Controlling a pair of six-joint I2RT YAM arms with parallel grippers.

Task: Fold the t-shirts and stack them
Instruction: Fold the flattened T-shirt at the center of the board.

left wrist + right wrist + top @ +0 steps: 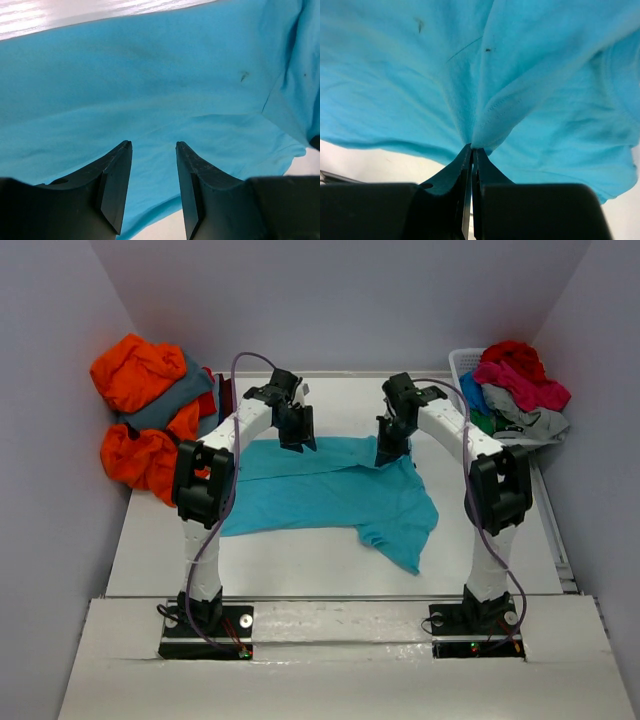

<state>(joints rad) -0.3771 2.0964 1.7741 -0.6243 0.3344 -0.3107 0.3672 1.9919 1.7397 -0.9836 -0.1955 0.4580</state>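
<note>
We pinch the soft turquoise cloth t-shirt [320,495] with our right gripper [471,148]; our left gripper [153,146] gapes empty; nothing looks stacked yet.

I've open table [290,565] on the far side of the left gripper [298,440] and right gripper [390,454]; orange shirts [140,415] block the former's left, the basket [458,364] the latter's right.

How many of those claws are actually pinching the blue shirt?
1. The right gripper is shut on a fold of the turquoise t-shirt. The left gripper stands open over the cloth, gripping nothing.
</note>
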